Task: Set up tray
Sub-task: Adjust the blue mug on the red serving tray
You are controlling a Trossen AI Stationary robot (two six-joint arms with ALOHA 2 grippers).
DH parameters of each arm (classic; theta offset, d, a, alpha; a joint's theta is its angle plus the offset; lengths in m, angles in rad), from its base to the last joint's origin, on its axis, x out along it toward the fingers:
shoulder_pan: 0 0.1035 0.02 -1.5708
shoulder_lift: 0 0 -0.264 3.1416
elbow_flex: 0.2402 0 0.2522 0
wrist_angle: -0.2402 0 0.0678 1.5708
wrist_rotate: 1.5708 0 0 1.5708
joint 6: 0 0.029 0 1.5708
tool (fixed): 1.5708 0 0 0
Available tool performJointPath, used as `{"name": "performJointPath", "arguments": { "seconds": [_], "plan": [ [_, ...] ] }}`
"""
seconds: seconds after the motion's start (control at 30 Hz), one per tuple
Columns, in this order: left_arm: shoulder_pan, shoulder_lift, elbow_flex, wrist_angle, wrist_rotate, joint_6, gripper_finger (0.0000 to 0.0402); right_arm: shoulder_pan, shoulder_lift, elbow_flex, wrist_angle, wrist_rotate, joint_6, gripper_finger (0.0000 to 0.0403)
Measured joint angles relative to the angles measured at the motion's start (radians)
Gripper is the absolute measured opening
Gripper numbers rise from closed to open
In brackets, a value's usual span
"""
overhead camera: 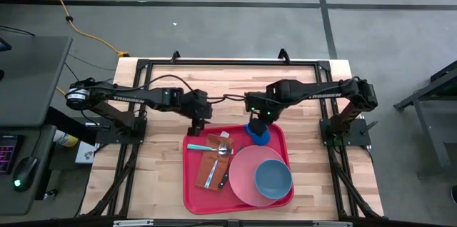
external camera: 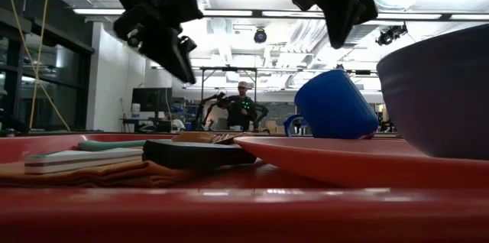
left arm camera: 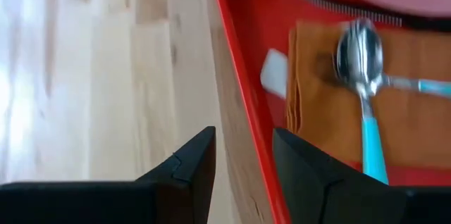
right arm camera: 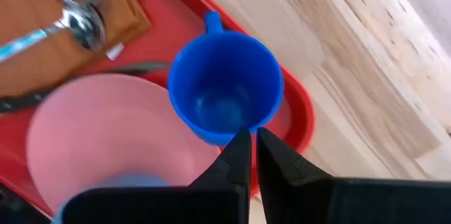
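Note:
The red tray (overhead camera: pixel 194 193) lies on the wooden table. A blue cup (right arm camera: pixel 225 90) leans mouth up in the tray's far right corner (overhead camera: pixel 258 135), beside the pink plate (overhead camera: pixel 243 173). My right gripper (right arm camera: pixel 252 138) is shut and hangs just above the cup's rim, clear of it in the low view (external camera: pixel 340 25). My left gripper (left arm camera: pixel 243 136) is open and points down over the tray's far left rim (left arm camera: pixel 236 90). It stands well above the rim in the low view (external camera: pixel 179 56).
A blue bowl (overhead camera: pixel 273 177) sits on the plate. A brown napkin (overhead camera: pixel 208 161) on the tray's left half carries a teal-handled spoon (left arm camera: pixel 363 62) and other cutlery. Bare wood lies left and right of the tray. A person shows in the room beyond (external camera: pixel 243 109).

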Motion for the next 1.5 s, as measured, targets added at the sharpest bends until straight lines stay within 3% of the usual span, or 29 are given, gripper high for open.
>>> {"name": "performJointPath", "arguments": {
  "seconds": [0.23,0.43,0.77,0.87,1.2,1.33,1.5],
  "plan": [
    [0.043,0.000,0.000,0.137,0.058,0.005,0.0166,0.000,0.014,0.000,0.073,0.034,0.025,0.0000],
    [0.108,0.000,0.000,-0.011,0.055,0.018,0.0165,-0.023,0.015,0.000,0.066,0.076,0.007,0.0000],
    [0.221,0.000,0.000,-0.190,0.024,0.091,0.0161,-0.085,0.015,0.000,0.059,0.009,-0.106,0.0005],
    [0.257,0.000,0.000,-0.221,0.011,0.111,0.0157,-0.106,0.015,0.000,0.063,-0.043,-0.147,0.0031],
    [0.350,0.000,0.000,-0.213,0.028,0.157,0.0156,-0.177,0.015,0.000,0.036,-0.205,-0.221,0.0197],
    [0.369,0.000,0.000,-0.207,0.035,0.158,0.0156,-0.191,0.026,0.000,-0.008,-0.197,-0.252,0.0225],
    [0.368,0.000,0.000,-0.201,0.036,0.164,0.0156,-0.199,0.080,0.000,-0.011,-0.192,-0.312,0.0228]
  ]
}}
